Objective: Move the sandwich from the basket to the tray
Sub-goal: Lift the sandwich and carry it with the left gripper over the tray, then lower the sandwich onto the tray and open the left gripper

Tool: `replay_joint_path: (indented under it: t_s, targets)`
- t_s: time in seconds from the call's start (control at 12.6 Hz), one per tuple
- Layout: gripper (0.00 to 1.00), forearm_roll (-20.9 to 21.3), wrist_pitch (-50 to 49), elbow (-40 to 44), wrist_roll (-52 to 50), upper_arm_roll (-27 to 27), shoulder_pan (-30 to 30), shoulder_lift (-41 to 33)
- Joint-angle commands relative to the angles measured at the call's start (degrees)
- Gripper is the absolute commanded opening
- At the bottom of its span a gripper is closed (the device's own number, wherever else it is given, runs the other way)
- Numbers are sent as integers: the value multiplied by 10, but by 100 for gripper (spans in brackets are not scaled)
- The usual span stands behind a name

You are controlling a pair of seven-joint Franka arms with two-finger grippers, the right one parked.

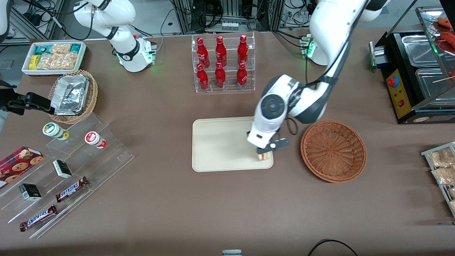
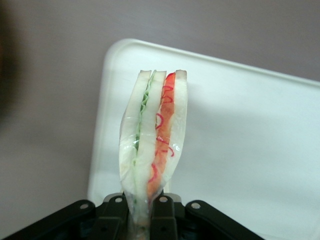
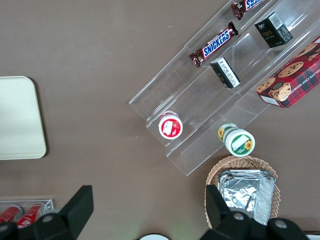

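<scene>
Sandwich wedge of white bread with red and green filling, clear-wrapped (image 2: 154, 135), pinched between the black tool (image 1: 263, 152) fingers, held at the cream-beige rectangular tray (image 1: 220, 144) corner nearest the round reddish-brown wicker basket (image 1: 333, 150), both set on the brown bench (image 1: 177, 199).

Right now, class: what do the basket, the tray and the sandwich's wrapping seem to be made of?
Basket: woven wicker, reddish-brown, visible weave. Tray: probably plastic, smooth matte cream, moulded rounded rim. Sandwich, held by the gripper over the tray: clear glossy film, likely plastic, over soft white bread.
</scene>
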Motion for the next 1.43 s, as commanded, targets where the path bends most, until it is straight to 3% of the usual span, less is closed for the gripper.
replay_joint_path:
  t_s: [0.0,0.48,1.04,1.12,1.19,1.35]
  targets:
    - [0,4,-5,82,-30,8,-35,58]
    - [0,4,-5,151,-95,8,-66,114]
    - [0,1,23,153,-132,8,-72,135]
    - [43,-1,23,152,-132,8,-72,137]
    - [98,0,23,151,-131,8,-73,137]
    - [100,0,23,153,-131,8,-73,134]
